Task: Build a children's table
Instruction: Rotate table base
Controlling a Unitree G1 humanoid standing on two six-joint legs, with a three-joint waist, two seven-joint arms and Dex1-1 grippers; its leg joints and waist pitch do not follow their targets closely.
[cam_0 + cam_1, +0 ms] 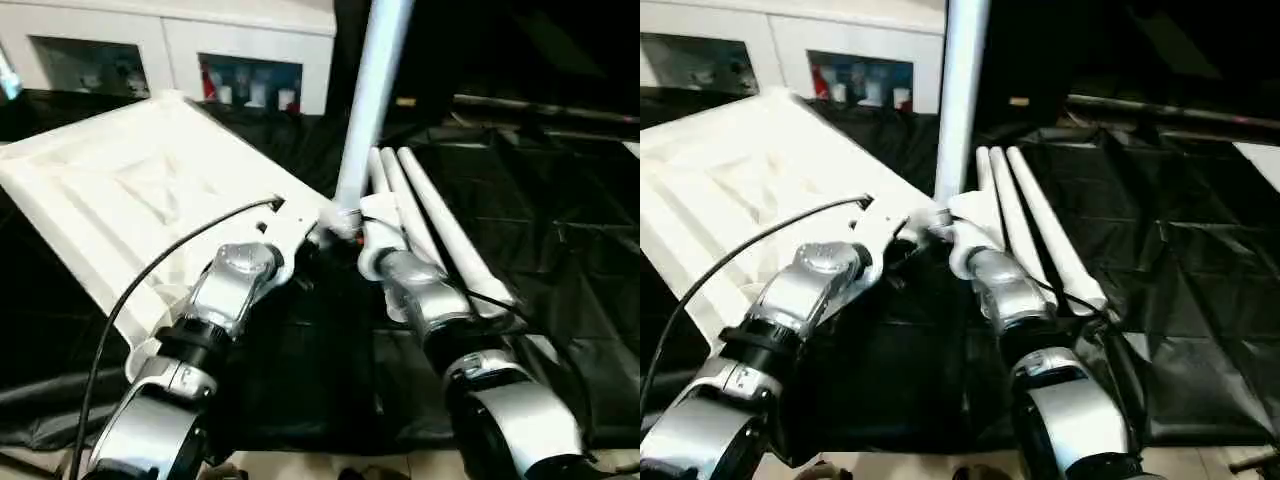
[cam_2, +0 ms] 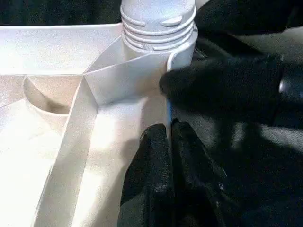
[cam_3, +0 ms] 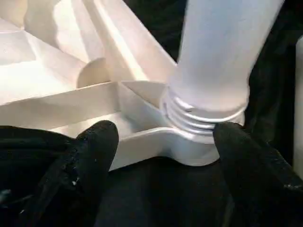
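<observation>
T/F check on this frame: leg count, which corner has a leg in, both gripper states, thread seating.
1. One leg stands upright in a corner socket of the table top. True.
2. Three more legs lie side by side on the black sheet. True.
3. The left gripper is wide open. False: its fingers are shut, pinching the table top's edge wall.
4. The right gripper is clamped tight on the standing leg. False: its fingers stand open on either side of the socket.
5. The leg's threads are fully sunk into the socket. False: several thread rings are exposed above the rim.
</observation>
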